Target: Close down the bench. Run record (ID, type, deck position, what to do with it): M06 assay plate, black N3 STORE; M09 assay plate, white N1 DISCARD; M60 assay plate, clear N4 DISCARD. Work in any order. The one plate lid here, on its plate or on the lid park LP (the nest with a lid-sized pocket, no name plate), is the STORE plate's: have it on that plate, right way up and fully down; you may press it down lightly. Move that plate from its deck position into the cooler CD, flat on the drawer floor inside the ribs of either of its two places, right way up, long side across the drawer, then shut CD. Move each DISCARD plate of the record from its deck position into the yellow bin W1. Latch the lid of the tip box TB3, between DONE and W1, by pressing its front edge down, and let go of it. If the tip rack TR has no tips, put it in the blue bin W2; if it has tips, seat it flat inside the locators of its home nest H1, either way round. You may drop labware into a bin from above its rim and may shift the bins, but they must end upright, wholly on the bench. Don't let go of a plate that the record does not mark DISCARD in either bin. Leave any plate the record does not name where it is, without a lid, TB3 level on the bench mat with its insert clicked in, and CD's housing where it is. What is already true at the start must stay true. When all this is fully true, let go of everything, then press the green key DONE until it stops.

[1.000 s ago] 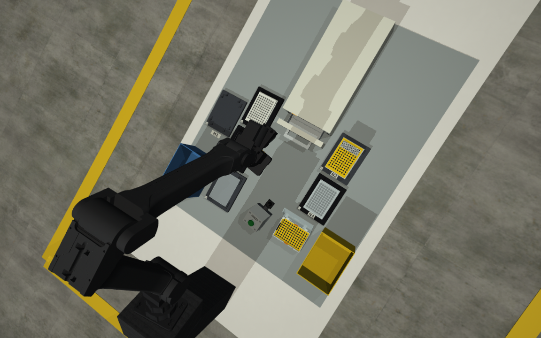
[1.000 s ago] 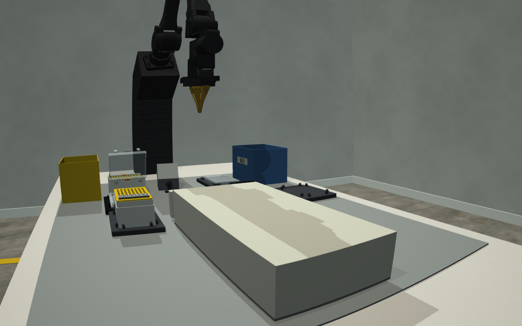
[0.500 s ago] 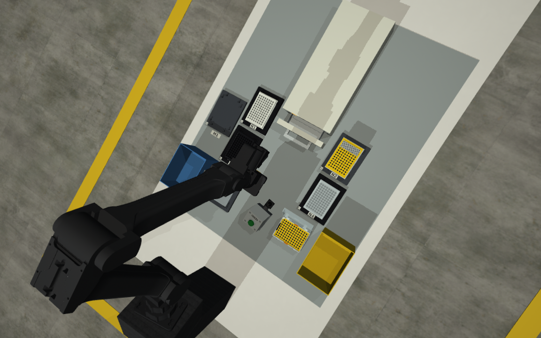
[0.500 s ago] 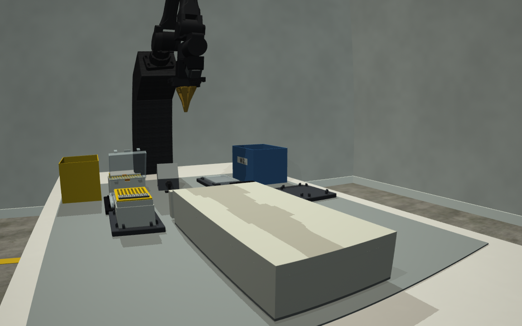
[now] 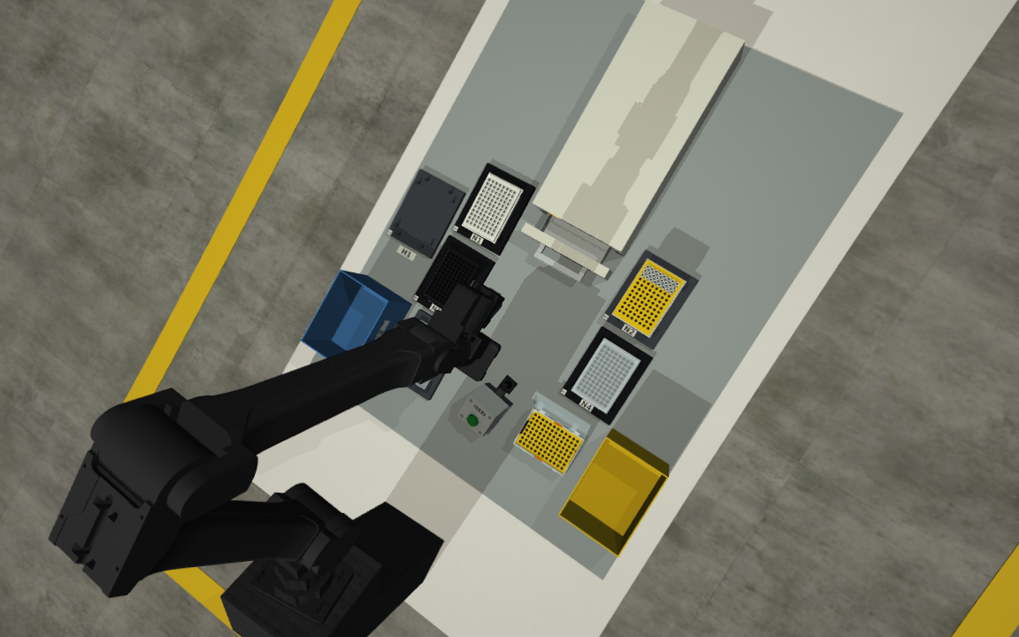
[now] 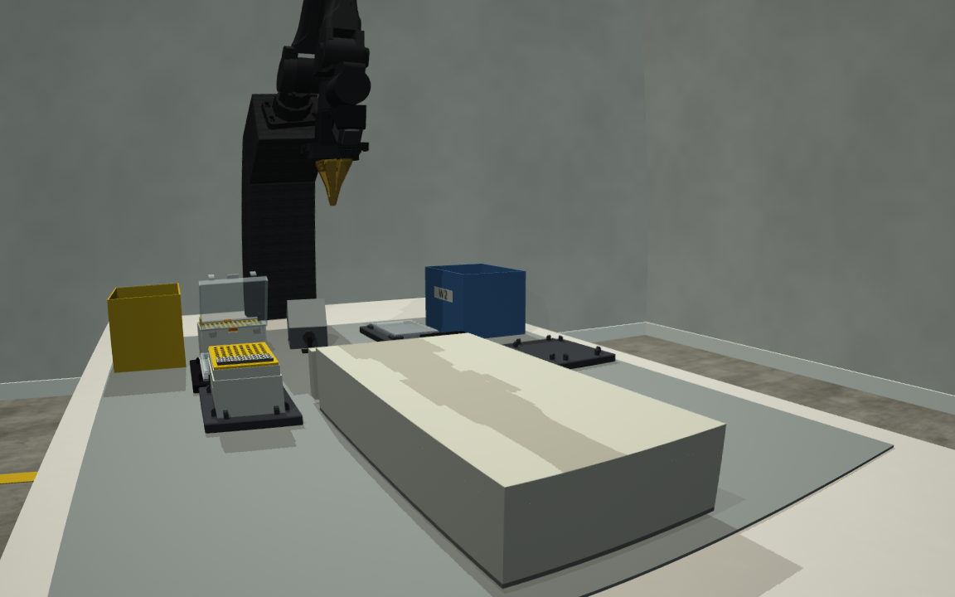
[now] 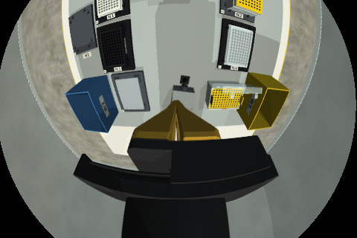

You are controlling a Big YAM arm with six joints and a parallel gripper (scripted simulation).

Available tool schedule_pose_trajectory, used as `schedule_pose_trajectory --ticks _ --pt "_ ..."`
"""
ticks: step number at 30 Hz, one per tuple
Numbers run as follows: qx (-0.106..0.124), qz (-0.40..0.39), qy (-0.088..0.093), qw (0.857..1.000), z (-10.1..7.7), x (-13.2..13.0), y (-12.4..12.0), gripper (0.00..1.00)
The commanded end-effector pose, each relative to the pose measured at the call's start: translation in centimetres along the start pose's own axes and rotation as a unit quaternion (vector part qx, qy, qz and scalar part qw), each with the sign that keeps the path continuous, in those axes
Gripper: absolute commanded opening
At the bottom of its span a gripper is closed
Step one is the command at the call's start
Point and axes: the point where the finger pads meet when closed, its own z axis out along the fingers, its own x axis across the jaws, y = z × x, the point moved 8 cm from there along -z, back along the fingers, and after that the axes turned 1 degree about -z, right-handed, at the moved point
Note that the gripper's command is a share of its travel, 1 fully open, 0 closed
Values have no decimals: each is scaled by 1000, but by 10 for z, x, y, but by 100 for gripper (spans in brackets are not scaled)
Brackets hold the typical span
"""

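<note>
My claw [image 7: 175, 116] hangs high, pinched shut on nothing, for overview. Lid [image 7: 130, 91] parked below-left, black plate [image 7: 115, 44] just beyond: likely next.

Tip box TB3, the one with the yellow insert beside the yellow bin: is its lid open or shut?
Open. The grey tip box has its translucent lid standing upright behind the exposed yellow insert; nothing touches it.

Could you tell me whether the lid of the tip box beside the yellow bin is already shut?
No, in the exterior view the tip box lid stands upright behind its yellow insert, next to the yellow bin.
</note>
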Motion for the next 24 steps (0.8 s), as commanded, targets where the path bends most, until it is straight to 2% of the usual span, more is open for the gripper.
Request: schedule_pose_trajectory --ticks 1,24 --pt "-15 -6 1 1000 -4 1 10 0" --pt "-17 -19 -5 1000 29 -81 11 0"
